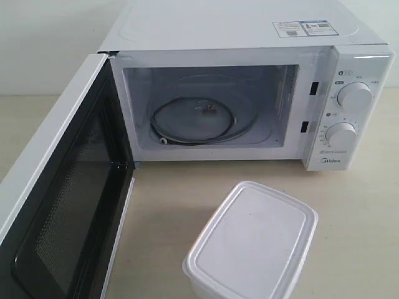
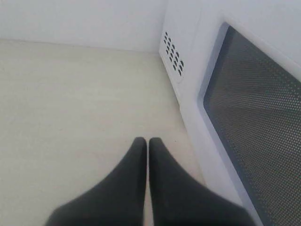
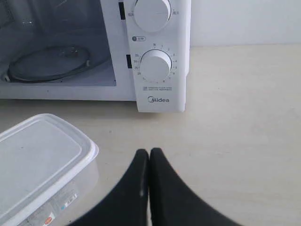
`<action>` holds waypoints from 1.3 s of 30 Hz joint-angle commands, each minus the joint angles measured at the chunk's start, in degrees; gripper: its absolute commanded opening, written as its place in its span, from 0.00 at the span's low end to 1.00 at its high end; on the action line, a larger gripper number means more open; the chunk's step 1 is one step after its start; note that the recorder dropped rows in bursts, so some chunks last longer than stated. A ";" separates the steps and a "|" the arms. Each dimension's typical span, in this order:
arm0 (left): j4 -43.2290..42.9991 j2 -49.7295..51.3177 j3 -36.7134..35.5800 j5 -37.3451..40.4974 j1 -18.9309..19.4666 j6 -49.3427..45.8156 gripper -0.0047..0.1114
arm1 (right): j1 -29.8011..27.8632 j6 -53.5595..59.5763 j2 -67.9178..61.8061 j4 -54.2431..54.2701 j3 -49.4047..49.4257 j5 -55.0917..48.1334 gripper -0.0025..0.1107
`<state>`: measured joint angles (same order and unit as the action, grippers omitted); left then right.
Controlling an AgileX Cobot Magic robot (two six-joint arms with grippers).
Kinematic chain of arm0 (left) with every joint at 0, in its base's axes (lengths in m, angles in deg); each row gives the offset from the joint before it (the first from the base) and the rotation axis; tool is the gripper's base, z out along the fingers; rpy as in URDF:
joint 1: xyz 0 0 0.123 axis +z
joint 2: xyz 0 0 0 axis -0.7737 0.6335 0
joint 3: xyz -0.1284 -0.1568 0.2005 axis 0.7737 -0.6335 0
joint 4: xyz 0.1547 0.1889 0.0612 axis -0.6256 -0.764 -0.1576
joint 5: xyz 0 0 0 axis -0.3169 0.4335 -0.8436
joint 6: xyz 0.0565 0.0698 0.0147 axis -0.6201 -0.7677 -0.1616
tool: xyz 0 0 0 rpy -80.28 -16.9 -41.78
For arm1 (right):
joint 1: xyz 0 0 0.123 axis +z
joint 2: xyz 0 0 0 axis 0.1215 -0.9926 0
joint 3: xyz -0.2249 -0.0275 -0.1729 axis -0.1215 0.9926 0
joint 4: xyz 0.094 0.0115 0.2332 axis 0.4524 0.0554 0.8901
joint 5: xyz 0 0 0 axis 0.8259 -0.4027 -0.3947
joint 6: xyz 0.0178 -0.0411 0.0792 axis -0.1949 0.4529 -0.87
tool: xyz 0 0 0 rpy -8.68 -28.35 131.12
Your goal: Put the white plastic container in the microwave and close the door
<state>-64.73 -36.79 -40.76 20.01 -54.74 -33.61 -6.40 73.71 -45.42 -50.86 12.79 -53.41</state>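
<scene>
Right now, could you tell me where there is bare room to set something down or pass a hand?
Bare table lies between the microwave front and the white plastic container, to the right of both, and outside the open door. The cavity holds only its turntable. Tightest: between door and container.

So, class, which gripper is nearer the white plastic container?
Right. The right gripper is close beside the white plastic container; the left gripper is on the far side of the open door, away from it.
</scene>
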 commanded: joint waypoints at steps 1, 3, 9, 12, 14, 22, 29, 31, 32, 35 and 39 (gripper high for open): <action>0.04 -0.12 -0.23 -0.29 0.20 -0.27 0.07 | -0.01 0.06 0.28 -0.49 -0.03 0.73 0.02; 0.04 -0.12 -0.23 -0.29 0.20 -0.27 0.07 | -0.01 0.06 0.28 -0.49 -0.03 0.73 0.02; 0.04 -0.12 -0.23 -0.29 0.20 -0.27 0.07 | -0.01 0.06 0.28 -0.49 -0.03 0.73 0.02; 0.04 -0.12 -0.23 -0.29 0.20 -0.27 0.07 | -0.01 0.06 0.28 -0.49 -0.03 0.73 0.02; 0.04 -0.12 -0.23 -0.29 0.20 -0.27 0.07 | -0.01 0.06 0.28 -0.49 -0.03 0.73 0.02; 0.04 -0.12 -0.23 -0.29 0.20 -0.27 0.07 | -0.01 3.93 0.28 -1.19 -0.03 10.81 0.02; 0.04 -0.12 -0.23 -0.29 0.20 -0.27 0.07 | -0.01 3.93 0.28 -1.07 -0.03 42.12 0.02; 0.04 -0.12 -0.23 -0.29 0.20 -0.27 0.07 | -0.01 3.65 0.28 -1.07 -0.03 49.14 0.02; 0.04 -0.12 -0.23 -0.29 0.20 -0.27 0.07 | -0.01 2.40 0.28 -0.80 -0.03 51.86 0.02; 0.04 -0.12 -0.23 -0.29 0.20 -0.27 0.07 | -0.01 -3.97 0.28 -0.81 -0.03 62.12 0.02; 0.04 -0.12 -0.23 -0.29 0.20 -0.27 0.07 | -0.01 -8.33 0.28 -0.48 -0.03 81.45 0.02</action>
<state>-64.73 -36.79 -40.76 20.01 -54.74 -33.61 -6.40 68.81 -45.20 -51.69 12.79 13.18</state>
